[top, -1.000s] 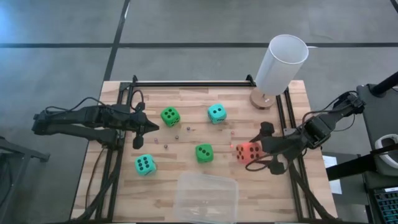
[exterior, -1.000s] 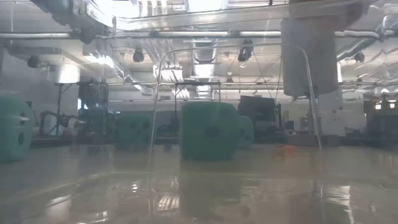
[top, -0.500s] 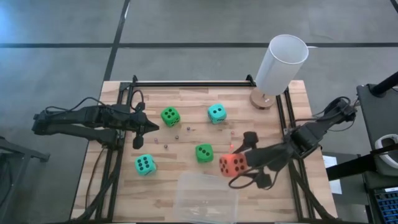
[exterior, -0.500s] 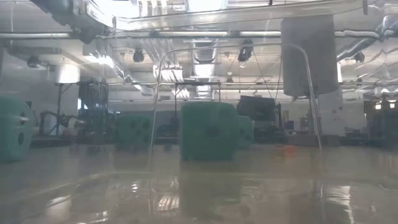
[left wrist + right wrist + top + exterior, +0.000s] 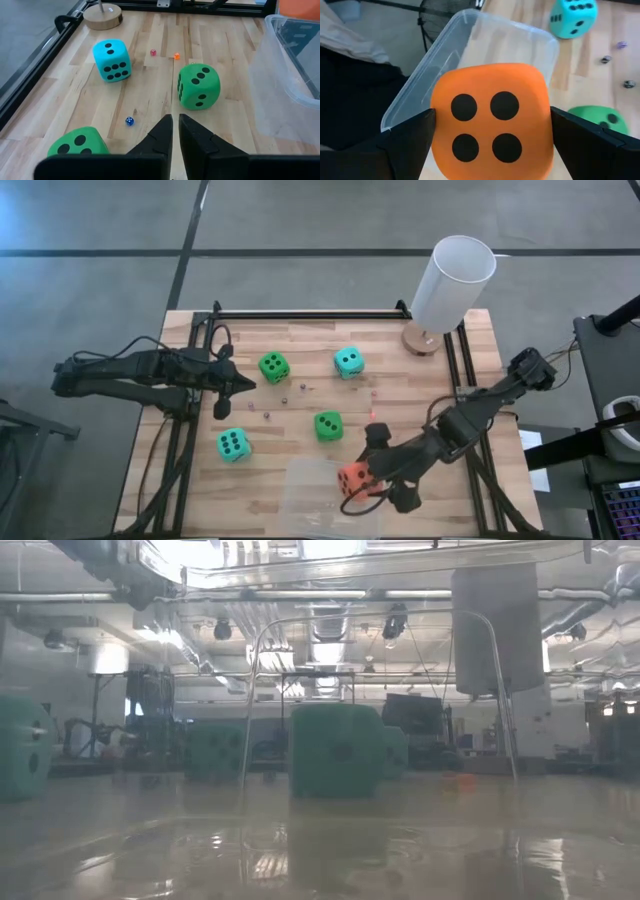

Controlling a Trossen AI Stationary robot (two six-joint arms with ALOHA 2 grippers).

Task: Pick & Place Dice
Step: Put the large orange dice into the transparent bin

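One die in hand: the right gripper (image 5: 362, 481) holds the orange-red die (image 5: 352, 479) between its two fingers, one on each side, with the four-pip face toward the wrist camera.
Landmark: the clear plastic bin (image 5: 300, 492) at the near edge of the table; all places below are given from it.
Place of the held die: over the bin's right part, above its rim and not yet resting inside; in the right wrist view the die (image 5: 491, 132) covers much of the bin (image 5: 420, 75) behind it.
Step in hand: carrying the die to the bin, judged to be the end of the carry and just before the release.
Next move: it calls for bringing the die fully inside the rim, lowering it a little, then spreading the fingers so that it drops in. A soft die let go over the rim could bounce out onto the wood.
Left gripper (image 5: 222, 390): closed on nothing, waiting well apart from the bin, toward the far left.
Large dice still on the table: four. A green die (image 5: 328, 426) just beyond the bin, a teal die (image 5: 232, 444) to the bin's left, another green die (image 5: 273, 366) and another teal die (image 5: 348, 361) farther beyond it.
Progress: the bin appears to have no dice in it yet, so this would be the first of five large ones.
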